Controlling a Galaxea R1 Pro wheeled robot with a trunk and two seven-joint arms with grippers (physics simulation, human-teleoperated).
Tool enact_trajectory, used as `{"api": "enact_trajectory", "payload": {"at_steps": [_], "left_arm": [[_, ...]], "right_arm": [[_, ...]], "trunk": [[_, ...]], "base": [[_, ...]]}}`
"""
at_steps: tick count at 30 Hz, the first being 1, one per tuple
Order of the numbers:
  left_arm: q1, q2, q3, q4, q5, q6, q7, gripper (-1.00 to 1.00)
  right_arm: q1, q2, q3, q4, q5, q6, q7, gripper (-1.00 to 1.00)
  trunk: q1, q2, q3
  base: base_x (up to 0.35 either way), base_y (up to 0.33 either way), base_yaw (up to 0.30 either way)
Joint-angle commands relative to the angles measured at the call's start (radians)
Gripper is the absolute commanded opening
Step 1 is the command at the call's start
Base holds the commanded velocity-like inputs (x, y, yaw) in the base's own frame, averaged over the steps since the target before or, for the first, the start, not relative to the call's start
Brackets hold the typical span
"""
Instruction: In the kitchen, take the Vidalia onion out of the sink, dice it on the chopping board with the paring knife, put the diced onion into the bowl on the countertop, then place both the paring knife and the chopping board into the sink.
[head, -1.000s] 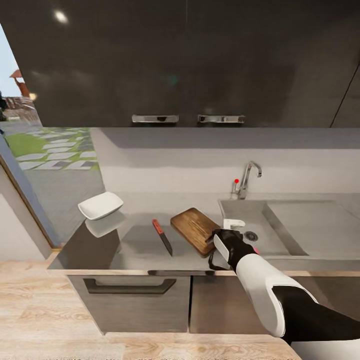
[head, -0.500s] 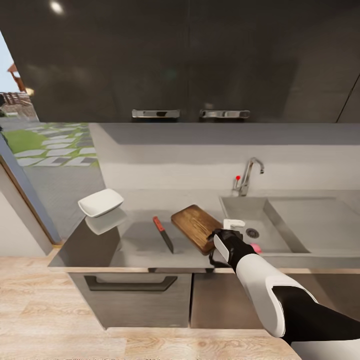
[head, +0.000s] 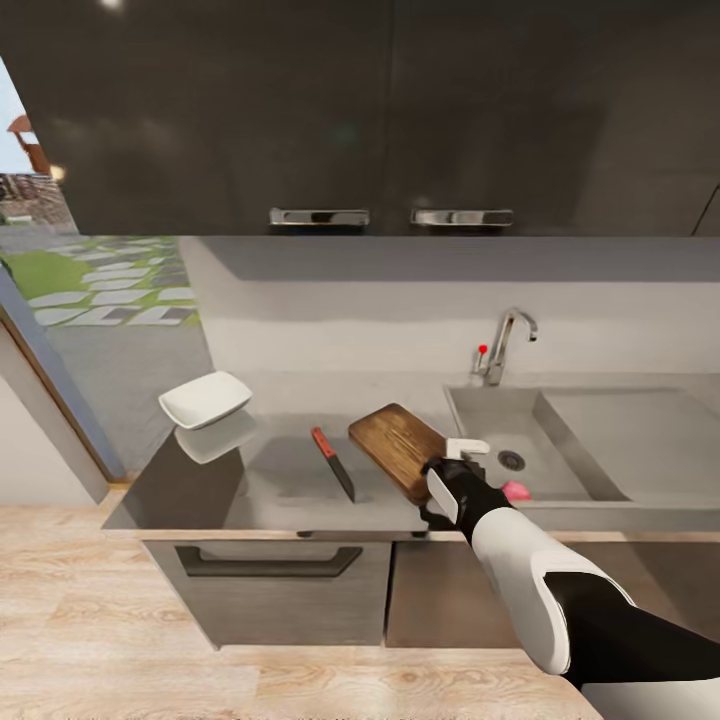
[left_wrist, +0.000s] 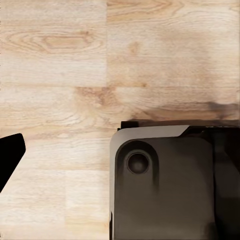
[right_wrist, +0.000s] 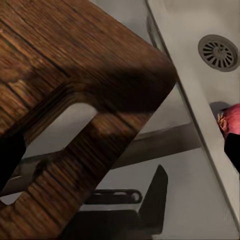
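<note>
While the onion (head: 516, 490) sits in the sink (head: 600, 440) by the front wall, at about three o'clock from our right gripper (head: 452, 487), that arm is nearest. The gripper hangs over the chopping board (head: 398, 438) corner; we cannot tell if its fingers are apart. The basin beyond looks roomy.

— What sort of place is this?
— A home kitchen: a long glossy grey countertop (head: 290, 480) over dark cabinets, with a grey steel sink (head: 590, 440) and curved chrome tap (head: 505, 345) at three o'clock.
— Anything else?
— Dark wall cupboards (head: 380, 110) at twelve, a pale wooden plank floor (head: 110, 620), and a garden path (head: 110, 295) at ten.
</note>
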Motion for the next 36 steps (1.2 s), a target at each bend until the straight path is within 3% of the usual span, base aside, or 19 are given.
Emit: {"api": "enact_trajectory", "payload": {"at_steps": [1, 11, 36], "left_arm": [[0.000, 0.000, 0.001, 0.000, 0.001, -0.002, 0.000, 1.00], [0.000, 0.000, 0.001, 0.000, 0.001, -0.002, 0.000, 1.00], [0.000, -0.002, -0.001, 0.001, 0.001, -0.002, 0.000, 1.00]], "right_arm": [[-0.001, 0.001, -0.006, -0.002, 0.002, 0.005, -0.002, 1.00], [-0.001, 0.001, -0.006, 0.004, 0.001, 0.005, -0.002, 1.00], [-0.001, 0.001, -0.006, 0.004, 0.001, 0.005, -0.002, 1.00]], "trunk": [[0.001, -0.002, -0.004], [0.001, -0.002, -0.017], [0.001, -0.002, -0.019]], "base": [[0.000, 0.065, 0.000], [0.000, 0.007, 0.000], [0.025, 0.000, 0.000]]}}
